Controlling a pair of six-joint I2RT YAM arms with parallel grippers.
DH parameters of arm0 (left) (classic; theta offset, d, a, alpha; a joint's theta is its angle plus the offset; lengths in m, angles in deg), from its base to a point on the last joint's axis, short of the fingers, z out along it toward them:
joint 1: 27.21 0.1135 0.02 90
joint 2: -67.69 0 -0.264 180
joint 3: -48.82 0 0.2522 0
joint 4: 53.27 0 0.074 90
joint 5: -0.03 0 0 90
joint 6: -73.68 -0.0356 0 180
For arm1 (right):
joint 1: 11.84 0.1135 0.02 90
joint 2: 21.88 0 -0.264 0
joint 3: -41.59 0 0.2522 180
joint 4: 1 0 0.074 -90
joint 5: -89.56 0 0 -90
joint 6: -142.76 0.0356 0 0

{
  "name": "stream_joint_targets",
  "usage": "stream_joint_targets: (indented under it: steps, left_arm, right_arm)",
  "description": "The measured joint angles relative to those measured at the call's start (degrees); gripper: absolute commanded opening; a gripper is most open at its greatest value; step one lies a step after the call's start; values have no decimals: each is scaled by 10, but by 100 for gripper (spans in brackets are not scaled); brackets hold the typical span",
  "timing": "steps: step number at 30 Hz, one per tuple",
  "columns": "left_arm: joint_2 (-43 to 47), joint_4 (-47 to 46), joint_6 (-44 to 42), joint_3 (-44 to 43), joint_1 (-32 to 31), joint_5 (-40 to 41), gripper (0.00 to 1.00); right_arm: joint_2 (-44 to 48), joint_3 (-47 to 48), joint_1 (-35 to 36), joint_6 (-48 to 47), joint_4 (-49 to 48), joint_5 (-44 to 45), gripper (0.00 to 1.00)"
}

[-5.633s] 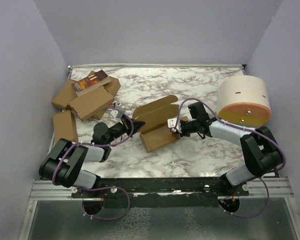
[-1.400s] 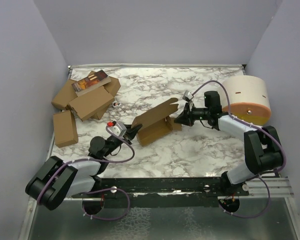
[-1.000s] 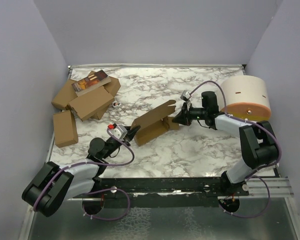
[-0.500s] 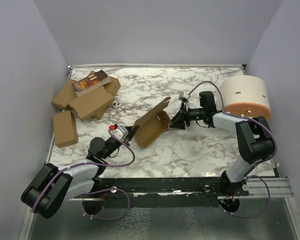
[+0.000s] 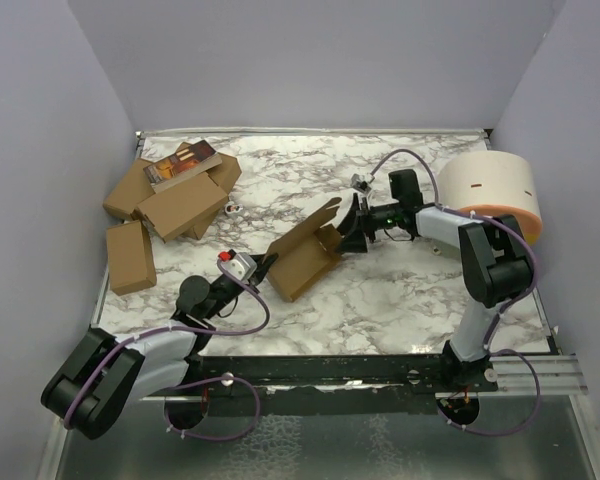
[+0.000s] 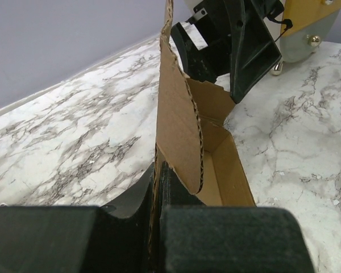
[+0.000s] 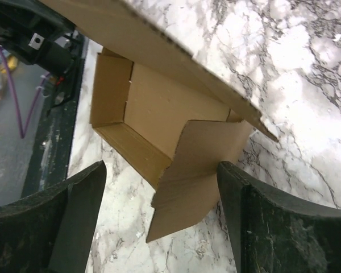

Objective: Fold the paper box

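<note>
Left gripper (image 5: 263, 268) is pinching tight on the paper box's (image 5: 302, 255) raised lid. Marble table (image 5: 380, 300) is carrying the half-formed box mid-surface, open side up. Right gripper (image 7: 162, 193) is straddling its end flap (image 7: 199, 165), jaws wide, gripping nothing.

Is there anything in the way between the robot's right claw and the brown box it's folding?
No, nothing visible is. The right gripper is open right at the paper box, its fingers either side of the end flap.
</note>
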Motion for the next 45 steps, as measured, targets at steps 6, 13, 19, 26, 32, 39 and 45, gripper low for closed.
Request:
stream_joint_targets:
  steps: [6,13,19,26,32,39,45]
  left_arm:
    - [4,3,0,2,0,2,0]
    - [13,3,0,5,0,8,0]
    - [14,3,0,7,0,9,0]
    - [15,3,0,7,0,10,0]
    - [15,3,0,7,0,11,0]
    - [15,3,0,9,0,11,0]
    - [16,4,0,10,0,11,0]
  right_arm:
    - [-31,52,0,0,66,-52,81]
    - [-39,57,0,57,70,-75,72]
    - [-67,49,-1,134,38,-75,56]
    - [-85,38,-3,217,-22,-90,55]
    - [-99,9,-6,315,-116,-126,60]
    - [-104,3,-6,367,-168,-150,58]
    - [-104,3,-6,368,-167,-151,40]
